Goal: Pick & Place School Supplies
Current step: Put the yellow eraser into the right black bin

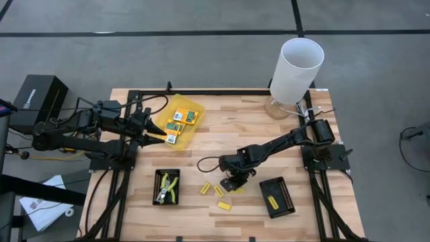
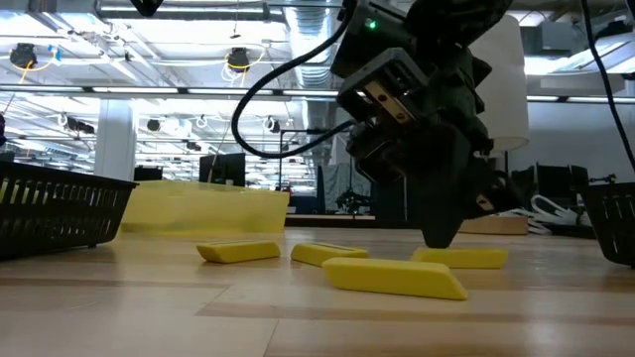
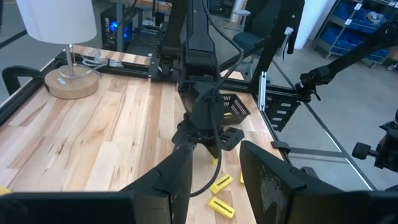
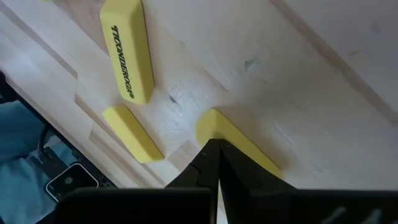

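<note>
The right gripper (image 1: pixel 236 185) is shut over a yellow piece (image 4: pixel 236 143), fingers hiding its far end; bare wood lies beyond. The left gripper (image 1: pixel 156 132) is narrowly parted.

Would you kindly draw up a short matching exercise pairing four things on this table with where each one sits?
Things:
1. plier-like tool
2. packets
3. lamp
4. right gripper

Places:
A. in the yellow container, by the left gripper
B. far right corner of the table
C. in the black tray on the left
D. down among the loose yellow pieces

Pairs: 1-C, 2-A, 3-B, 4-D
</note>
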Controlling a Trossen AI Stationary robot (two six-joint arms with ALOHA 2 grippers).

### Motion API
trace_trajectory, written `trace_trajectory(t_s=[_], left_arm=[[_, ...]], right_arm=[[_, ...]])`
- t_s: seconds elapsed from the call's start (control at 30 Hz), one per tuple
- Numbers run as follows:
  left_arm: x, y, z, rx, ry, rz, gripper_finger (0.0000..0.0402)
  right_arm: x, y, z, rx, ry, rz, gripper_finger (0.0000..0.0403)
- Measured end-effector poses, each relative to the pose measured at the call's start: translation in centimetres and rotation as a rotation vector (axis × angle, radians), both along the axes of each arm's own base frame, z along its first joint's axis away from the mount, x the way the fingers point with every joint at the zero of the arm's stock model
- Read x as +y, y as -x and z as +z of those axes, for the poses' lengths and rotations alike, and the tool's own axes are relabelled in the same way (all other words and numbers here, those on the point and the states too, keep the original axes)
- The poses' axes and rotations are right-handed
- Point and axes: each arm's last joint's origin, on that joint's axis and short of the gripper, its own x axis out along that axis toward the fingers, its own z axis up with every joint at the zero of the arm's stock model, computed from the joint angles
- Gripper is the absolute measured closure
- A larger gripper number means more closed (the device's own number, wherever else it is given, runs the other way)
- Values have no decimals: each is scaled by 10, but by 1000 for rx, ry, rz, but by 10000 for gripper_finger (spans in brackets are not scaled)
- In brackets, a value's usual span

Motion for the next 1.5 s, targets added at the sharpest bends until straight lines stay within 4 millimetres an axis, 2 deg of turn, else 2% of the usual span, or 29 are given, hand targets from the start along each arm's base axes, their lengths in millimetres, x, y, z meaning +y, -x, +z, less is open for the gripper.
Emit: trace_trajectory(t_s=[0.37,0.9,1.27,1.4,1.5], left_arm=[[0,0,0,-1,-9,-3,273],[0,0,0,0,-13,-4,273],[0,0,0,3,-14,-4,273],[0,0,0,2,-14,-4,273],[0,0,0,3,-12,-3,273]], right_arm=[[-8,-1,-1,-2,20,-8,403],[-33,-1,-5,15,68,-26,403],[-39,-1,-5,16,63,-30,403],[-36,-3,5,-31,77,-57,403],[-26,-1,27,-85,121,-106,403]])
